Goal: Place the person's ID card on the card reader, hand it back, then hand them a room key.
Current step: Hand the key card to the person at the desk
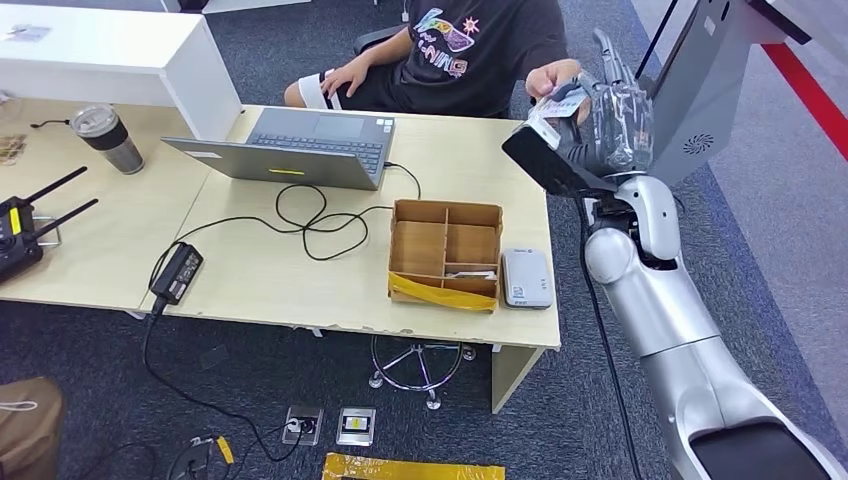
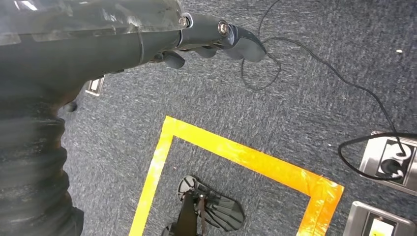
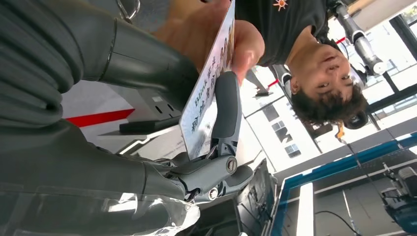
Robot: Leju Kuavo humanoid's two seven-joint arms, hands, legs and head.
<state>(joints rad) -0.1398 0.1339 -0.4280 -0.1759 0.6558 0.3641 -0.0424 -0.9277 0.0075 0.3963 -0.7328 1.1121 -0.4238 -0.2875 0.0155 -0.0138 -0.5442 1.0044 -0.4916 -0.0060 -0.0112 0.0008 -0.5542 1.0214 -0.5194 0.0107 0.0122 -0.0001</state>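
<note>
My right hand is raised beyond the table's far right corner and pinches a white printed ID card. In the right wrist view the card lies between my thumb and a dark finger. The seated person's hand holds the card's other end. The grey card reader lies on the table by the front right edge. Beside it stands a cardboard compartment box with a pale card in one front compartment. My left hand hangs over the carpet, fingers apart and holding nothing.
An open laptop with its cable and power brick takes the table's middle. A tumbler and a radio controller sit at the left. Yellow tape and floor sockets mark the carpet below.
</note>
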